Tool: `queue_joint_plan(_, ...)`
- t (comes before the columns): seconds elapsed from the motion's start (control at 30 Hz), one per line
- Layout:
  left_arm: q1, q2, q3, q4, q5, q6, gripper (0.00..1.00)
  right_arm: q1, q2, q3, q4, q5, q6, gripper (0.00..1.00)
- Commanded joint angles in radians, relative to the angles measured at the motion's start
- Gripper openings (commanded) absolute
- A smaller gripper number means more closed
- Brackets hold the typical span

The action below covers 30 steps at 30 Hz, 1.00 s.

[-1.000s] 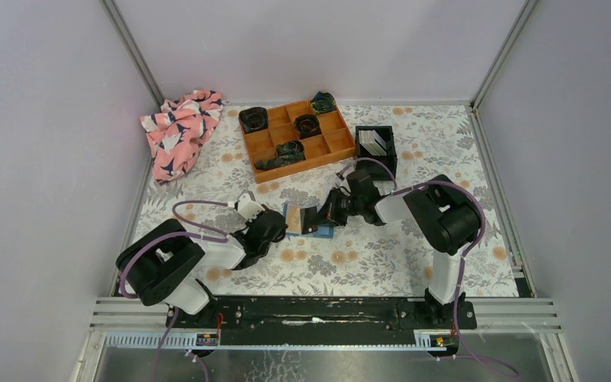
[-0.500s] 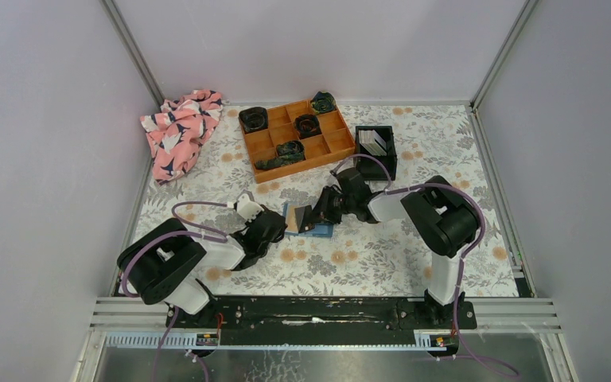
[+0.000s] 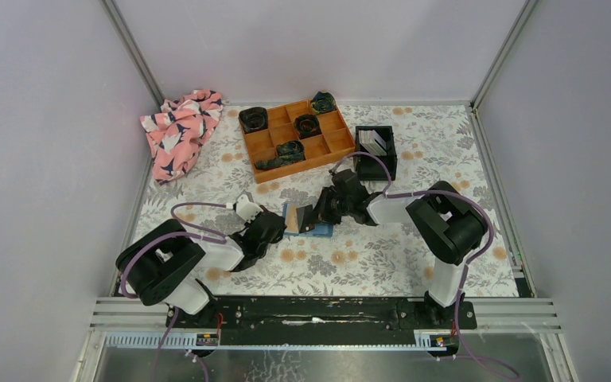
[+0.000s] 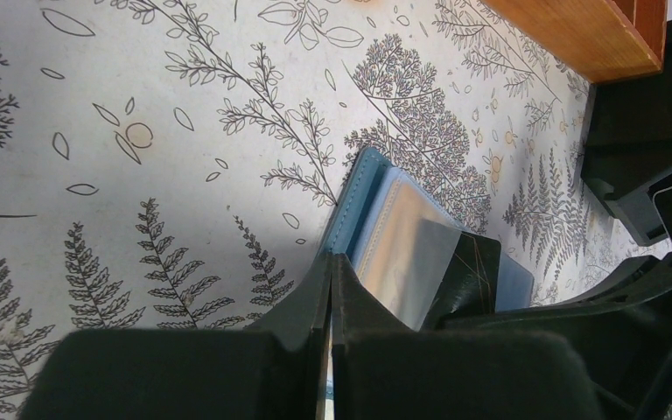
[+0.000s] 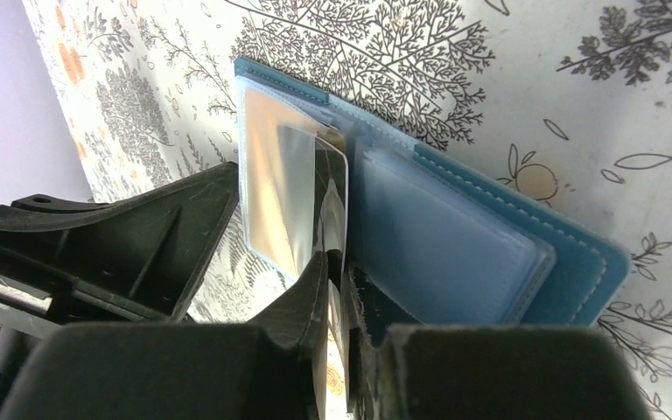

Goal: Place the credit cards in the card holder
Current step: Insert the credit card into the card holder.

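Right hand (image 5: 337, 289) pinches a card (image 5: 302, 192) at the holder (image 5: 490, 201) pocket. Left hand (image 4: 331, 289) closed beside it. Feed card flat along the sleeve.

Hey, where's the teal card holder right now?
Top view: the card holder lies open mid-table on the floral mat, on the near side of the orange tray, with the left gripper pinching its left edge and the right gripper at its right.

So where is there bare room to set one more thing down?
Bare table lies between the black bin and the right wall, and in the near strip between the card holder and the near edge. Crowded: where left gripper and right gripper meet at the holder, and around the orange tray.
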Motion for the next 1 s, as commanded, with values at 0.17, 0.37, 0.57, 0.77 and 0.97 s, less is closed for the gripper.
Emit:
queue_joint_plan(0.17,-0.007,0.045,-0.055,-0.238,0.072,0.042,0.00,0.005,-0.029,-0.005,-0.180,0.227,-0.088,0.07)
queue_joint_plan(0.37,-0.007,0.045,-0.058,-0.235,0.077,0.039,0.00,0.006,-0.017,-0.004,-0.158,0.222,-0.076,0.07)
queue_joint_plan(0.57,-0.007,0.048,-0.061,-0.225,0.080,0.038,0.00,0.007,0.013,-0.004,-0.117,0.197,-0.053,0.06)
queue_joint_plan(0.77,-0.010,0.064,-0.063,-0.207,0.092,0.036,0.00,0.010,0.018,-0.006,-0.093,0.201,-0.026,0.04)
queue_joint_plan(0.97,-0.020,0.073,-0.072,-0.191,0.096,0.025,0.00,0.028,0.016,-0.023,-0.068,0.230,0.005,0.02)
